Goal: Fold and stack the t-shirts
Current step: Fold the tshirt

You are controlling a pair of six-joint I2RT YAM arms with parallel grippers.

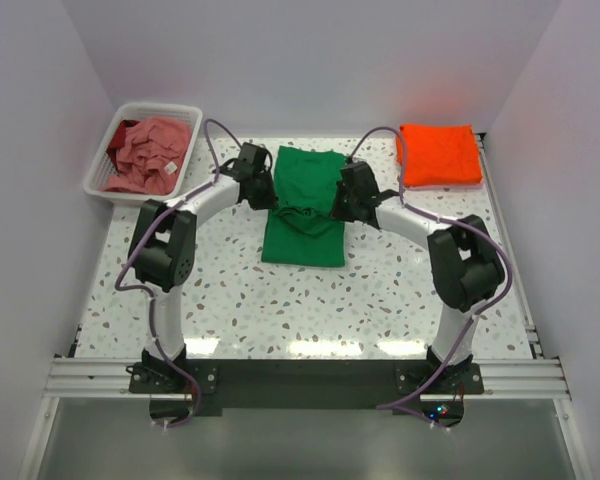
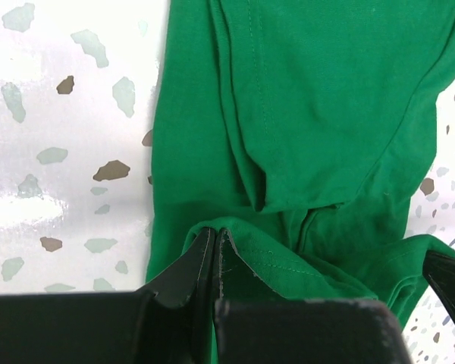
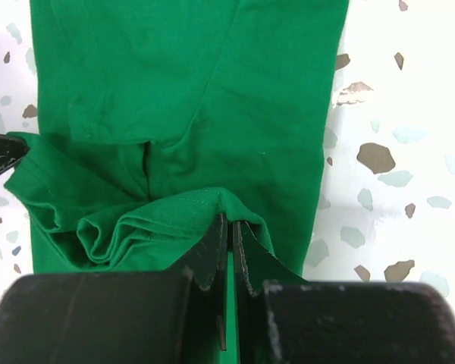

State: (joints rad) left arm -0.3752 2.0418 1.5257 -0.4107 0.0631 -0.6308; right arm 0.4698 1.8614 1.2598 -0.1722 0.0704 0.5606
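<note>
The green t-shirt (image 1: 305, 205) lies in the middle of the table as a long folded strip. My left gripper (image 1: 263, 192) is shut on its left edge about halfway along, and my right gripper (image 1: 337, 203) is shut on its right edge opposite. In the left wrist view the gripper (image 2: 214, 236) pinches a green hem (image 2: 288, 262). In the right wrist view the gripper (image 3: 229, 225) pinches bunched green cloth (image 3: 159, 224). The orange t-shirt (image 1: 438, 153) lies folded at the far right. The pink t-shirt (image 1: 148, 152) is crumpled in the basket.
The white slatted basket (image 1: 101, 174) stands at the far left corner of the speckled table (image 1: 310, 300). White walls close in the left, back and right sides. A pink edge shows under the orange shirt.
</note>
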